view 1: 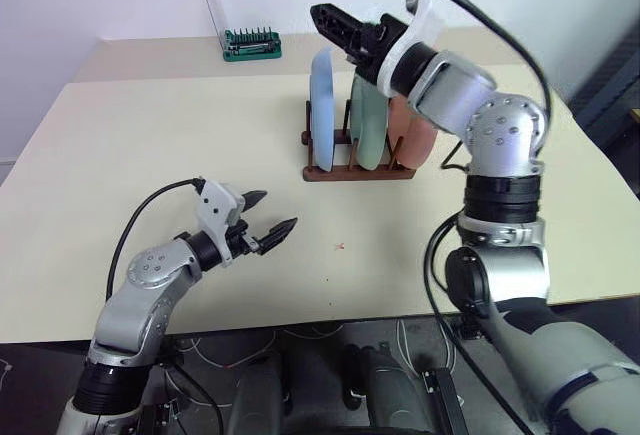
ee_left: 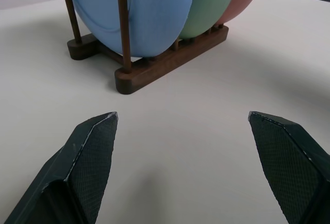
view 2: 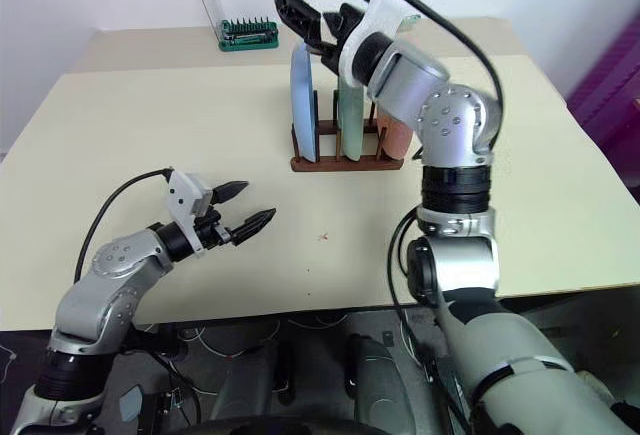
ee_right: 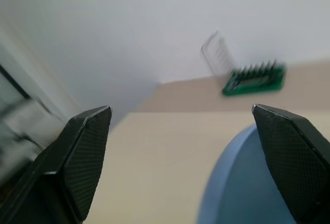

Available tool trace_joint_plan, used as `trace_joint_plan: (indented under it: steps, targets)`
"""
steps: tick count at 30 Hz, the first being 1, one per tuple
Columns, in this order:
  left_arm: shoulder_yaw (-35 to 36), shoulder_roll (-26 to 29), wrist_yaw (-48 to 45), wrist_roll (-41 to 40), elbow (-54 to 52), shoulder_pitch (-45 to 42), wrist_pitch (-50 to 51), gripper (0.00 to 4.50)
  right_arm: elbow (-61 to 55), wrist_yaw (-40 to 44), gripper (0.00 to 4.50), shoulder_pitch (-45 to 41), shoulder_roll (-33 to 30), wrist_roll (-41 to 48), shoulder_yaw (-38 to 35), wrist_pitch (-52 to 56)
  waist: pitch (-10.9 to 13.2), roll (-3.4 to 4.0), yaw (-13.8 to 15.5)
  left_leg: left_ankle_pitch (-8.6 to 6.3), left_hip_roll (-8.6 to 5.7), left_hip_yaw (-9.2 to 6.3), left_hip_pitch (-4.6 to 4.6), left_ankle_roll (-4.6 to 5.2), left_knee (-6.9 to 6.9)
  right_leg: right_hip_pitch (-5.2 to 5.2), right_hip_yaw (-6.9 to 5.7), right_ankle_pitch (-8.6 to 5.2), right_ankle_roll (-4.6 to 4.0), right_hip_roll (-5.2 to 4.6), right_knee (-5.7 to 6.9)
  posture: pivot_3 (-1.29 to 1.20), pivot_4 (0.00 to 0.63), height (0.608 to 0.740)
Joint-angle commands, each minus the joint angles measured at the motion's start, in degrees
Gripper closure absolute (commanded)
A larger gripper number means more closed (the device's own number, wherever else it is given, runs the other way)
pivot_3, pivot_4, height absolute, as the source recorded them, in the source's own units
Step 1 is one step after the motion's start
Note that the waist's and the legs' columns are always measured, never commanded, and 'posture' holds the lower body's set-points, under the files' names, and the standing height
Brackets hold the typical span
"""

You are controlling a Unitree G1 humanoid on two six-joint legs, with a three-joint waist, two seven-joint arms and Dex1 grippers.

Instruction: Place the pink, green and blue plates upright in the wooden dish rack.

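Note:
The wooden dish rack (view 1: 355,170) stands on the far middle of the table. Three plates stand upright in it: the blue plate (view 1: 322,105) on the left, the green plate (view 1: 367,120) in the middle, the pink plate (view 1: 412,133) on the right. My right gripper (view 1: 330,23) hovers open just above the blue plate's top edge (ee_right: 247,183), holding nothing. My left gripper (view 1: 278,209) hangs open and empty low over the table, nearer to me and left of the rack. In the left wrist view, the rack (ee_left: 170,62) and the plates lie straight ahead.
A green-based tool holder (view 1: 251,45) with a clear lid raised stands at the back of the table, left of the rack. The beige table (view 1: 150,135) stretches wide to the left and in front of the rack.

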Motion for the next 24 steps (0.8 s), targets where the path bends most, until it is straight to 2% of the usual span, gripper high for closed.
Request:
trace_joint_plan:
  steps: [1,5,8,9,12,16,24]
  targets:
    - [0.63,0.29,-0.03,-0.13,-1.61,-0.07,-0.65,0.31,-13.80,15.54,0.06,5.04,-9.65,0.22,0.08,-3.96,-0.01,-0.03,0.41,0.00,-0.01,-0.04,-0.01,0.00,-0.05,0.02,-0.02,-0.01,0.00,0.00,-0.07,0.00,0.150,0.730]
    - [0.47,0.54,-0.21,0.65,-0.47,-0.22,-1.26,0.31,-20.13,26.89,0.06,16.66,-19.64,-2.97,-2.84,-11.08,-0.06,-0.13,0.34,-0.03,-0.08,0.02,0.04,0.05,-0.25,0.05,-0.02,-0.04,0.07,-0.06,-0.22,0.00,0.150,0.730]
    - [1.18,1.41,-0.69,2.03,2.79,-1.09,-3.10,0.31,-22.38,33.30,0.06,35.49,-27.57,-3.24,-9.94,-10.29,-0.08,-0.21,0.94,-0.04,-0.08,0.03,0.12,0.05,-0.28,0.08,-0.02,-0.06,0.08,-0.05,-0.22,0.00,0.150,0.730]
    - [1.45,1.40,-0.56,2.51,4.25,-1.57,-3.86,0.31,-22.47,34.54,0.06,41.45,-29.26,-4.93,-11.28,-11.42,-0.08,-0.20,1.30,-0.04,-0.07,-0.01,0.16,0.04,-0.28,0.14,-0.05,-0.08,0.06,-0.04,-0.25,0.00,0.150,0.730]
    - [1.63,1.09,-0.44,3.40,7.68,-2.66,-5.56,0.31,-19.95,35.20,0.06,50.14,-30.46,-8.91,-12.66,-15.02,-0.02,-0.06,1.15,-0.04,-0.08,0.02,0.16,0.03,-0.29,0.06,-0.02,-0.06,0.02,-0.06,-0.25,0.00,0.150,0.730]
    - [1.91,1.71,-0.84,5.05,11.22,-2.74,-8.03,0.31,-13.74,35.19,0.06,54.70,-29.68,-15.98,-10.26,-21.25,-0.01,-0.07,0.79,-0.05,-0.09,-0.02,0.25,0.02,-0.22,0.03,-0.01,0.00,-0.04,-0.01,-0.25,0.00,0.150,0.730]
    - [2.85,2.13,-0.35,6.50,13.11,-1.09,-10.63,0.31,-8.55,36.87,0.06,54.06,-27.42,-21.35,-6.32,-28.36,-0.01,-0.08,1.34,-0.05,-0.11,-0.01,0.20,0.02,-0.33,-0.05,-0.01,-0.01,-0.08,0.02,-0.26,0.00,0.150,0.730]
